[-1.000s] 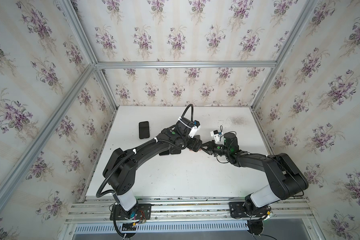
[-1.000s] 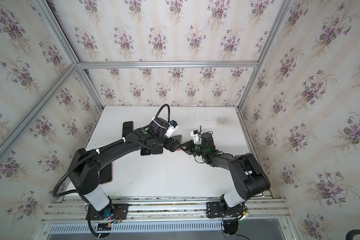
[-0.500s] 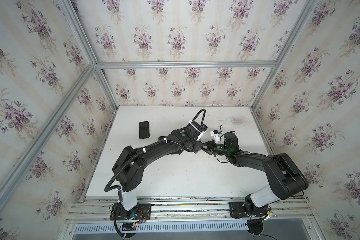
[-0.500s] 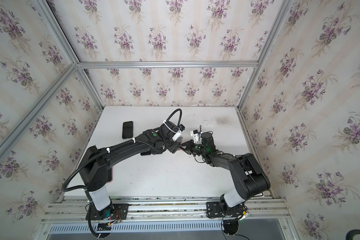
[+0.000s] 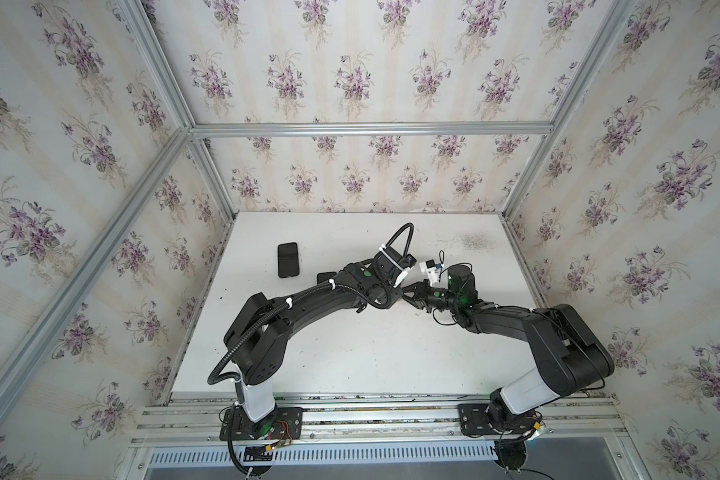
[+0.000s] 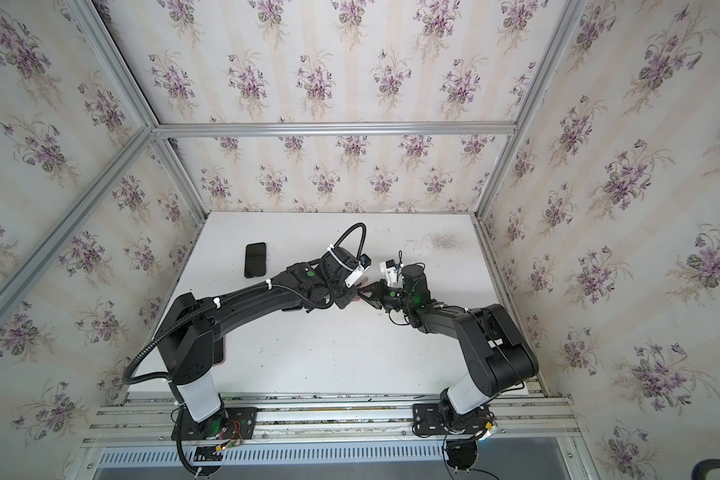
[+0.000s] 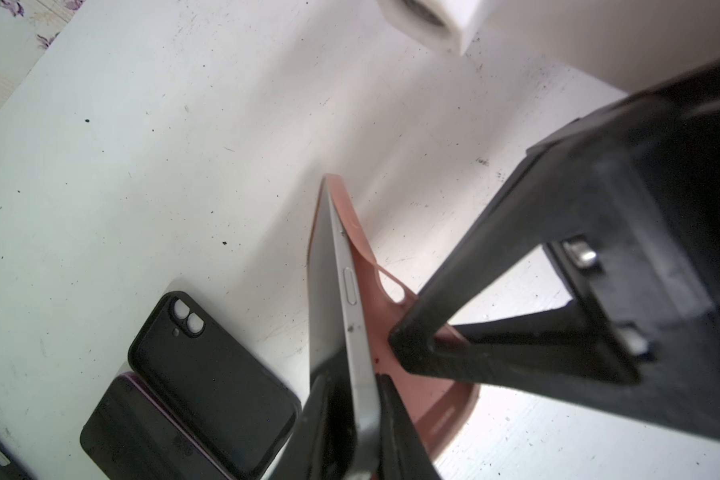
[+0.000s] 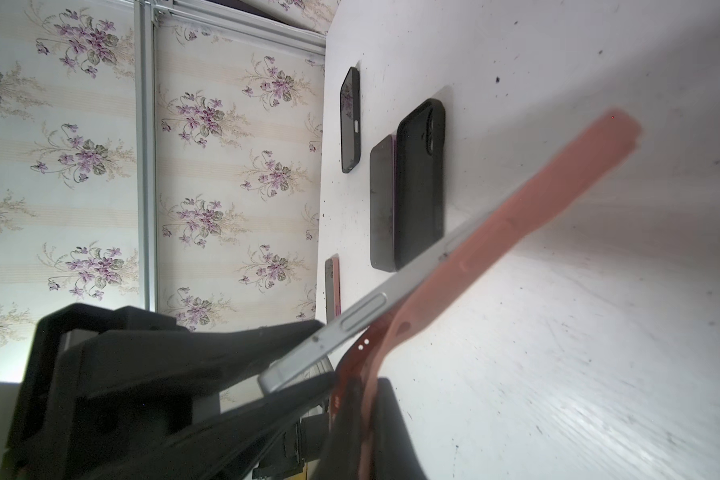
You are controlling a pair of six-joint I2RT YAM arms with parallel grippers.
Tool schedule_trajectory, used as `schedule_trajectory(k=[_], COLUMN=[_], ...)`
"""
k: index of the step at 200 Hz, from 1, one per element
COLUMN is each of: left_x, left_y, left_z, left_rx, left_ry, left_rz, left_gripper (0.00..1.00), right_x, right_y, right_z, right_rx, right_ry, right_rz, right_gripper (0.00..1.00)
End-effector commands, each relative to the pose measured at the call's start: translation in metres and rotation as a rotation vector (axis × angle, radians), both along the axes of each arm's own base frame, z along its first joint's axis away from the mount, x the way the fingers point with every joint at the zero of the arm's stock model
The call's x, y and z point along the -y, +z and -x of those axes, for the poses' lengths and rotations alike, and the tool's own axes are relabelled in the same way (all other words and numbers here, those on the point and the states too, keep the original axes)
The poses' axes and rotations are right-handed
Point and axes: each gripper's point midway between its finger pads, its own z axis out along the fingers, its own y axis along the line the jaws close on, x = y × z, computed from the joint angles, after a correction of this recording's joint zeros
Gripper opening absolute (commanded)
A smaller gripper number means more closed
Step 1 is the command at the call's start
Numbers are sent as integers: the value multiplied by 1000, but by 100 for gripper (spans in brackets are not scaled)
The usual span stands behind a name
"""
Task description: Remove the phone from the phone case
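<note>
At the left of your bench point(image 5: 350, 353) lies a spare black phone point(image 5: 288, 259). At mid-bench your left hand point(image 7: 356, 399) is clamped on the silver phone point(image 7: 341, 291). Its near end is peeled out of the pink phone case point(image 7: 364, 237), which your right hand point(image 8: 358, 415) pinches tight.

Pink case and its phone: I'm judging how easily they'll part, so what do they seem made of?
The case looks like soft silicone or rubbery plastic, matte pink: its wall bends away from the phone in a curve. The phone's frame looks like metal, satin silver, straight-edged with a flush button; painted plastic is possible.
</note>
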Motion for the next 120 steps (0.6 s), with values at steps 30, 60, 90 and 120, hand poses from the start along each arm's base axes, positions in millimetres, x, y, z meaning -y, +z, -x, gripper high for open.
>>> schedule_trajectory(k=[30,60,90,120], left_x=[3,1,-10,-29], left_y=[-1,7,27,46], left_z=[9,4,-3,-6], left_rx=[-43,-21,44,129], left_ry=[14,49,106,171], left_rz=[52,61,62,29], left_gripper=[5,2,1,1], right_x=[-5,-4,2,16], right_y=[16,13,0,-20], right_z=[-7,-6,-2,4], right_rx=[71,54,2,-58], right_ry=[20,20,13,-4], right_rz=[-36,-31,9,122], right_gripper=[0,0,0,0])
